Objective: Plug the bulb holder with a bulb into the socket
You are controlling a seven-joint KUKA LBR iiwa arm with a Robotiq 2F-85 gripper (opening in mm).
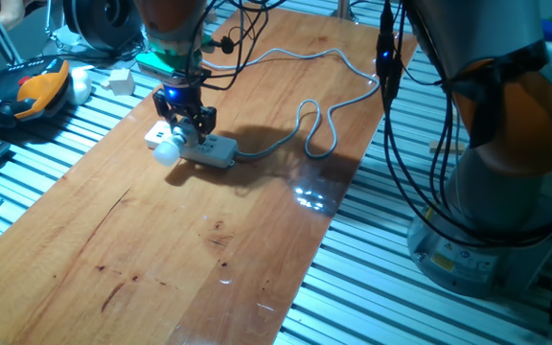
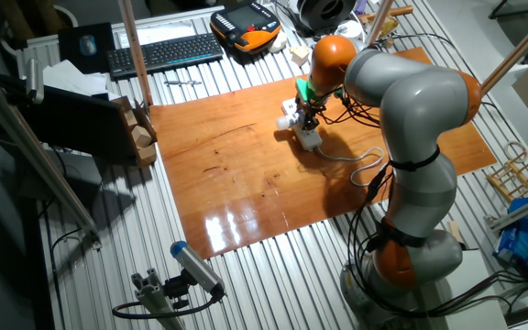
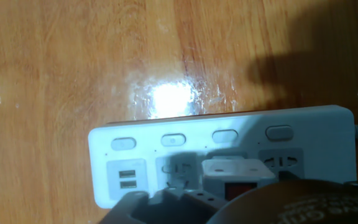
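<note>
The socket [image 1: 215,149] is a long white power strip on the wooden board; it also shows in the other fixed view [image 2: 309,137] and the hand view [image 3: 229,134]. The bulb holder [image 3: 238,177], white with a red switch, sits on the strip's outlet row. Its round frosted bulb [image 1: 166,151] sticks out past the strip's near side. My gripper [image 1: 188,126] stands straight over the strip and is opening at the bulb holder, also seen in the other fixed view [image 2: 307,117]. Dark fingers [image 3: 160,208] fill the bottom of the hand view and hide the holder's lower part.
The strip's grey cord [image 1: 319,125] loops across the board to the far edge. A small white cube block [image 1: 120,80] and an orange-black pendant [image 1: 36,91] lie left of the board. A keyboard [image 2: 163,53] is farther off. The arm's base [image 1: 496,192] stands at the right.
</note>
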